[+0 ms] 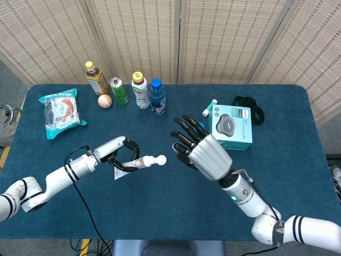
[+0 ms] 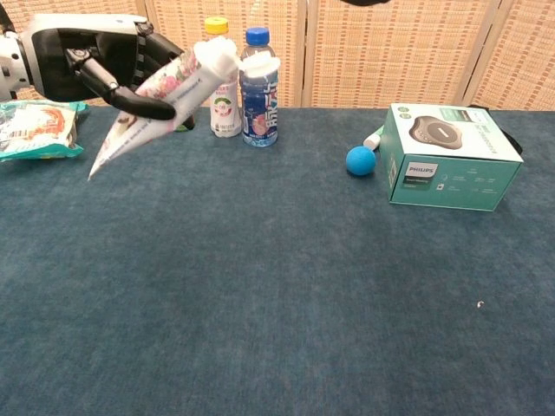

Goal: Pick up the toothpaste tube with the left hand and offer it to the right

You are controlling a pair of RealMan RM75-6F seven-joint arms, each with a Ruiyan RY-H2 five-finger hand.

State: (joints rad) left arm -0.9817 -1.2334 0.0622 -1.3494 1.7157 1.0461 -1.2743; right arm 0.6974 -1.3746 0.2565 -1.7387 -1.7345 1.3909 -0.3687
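bright even light, soft shadows, sharp focus (slight edge distortion)
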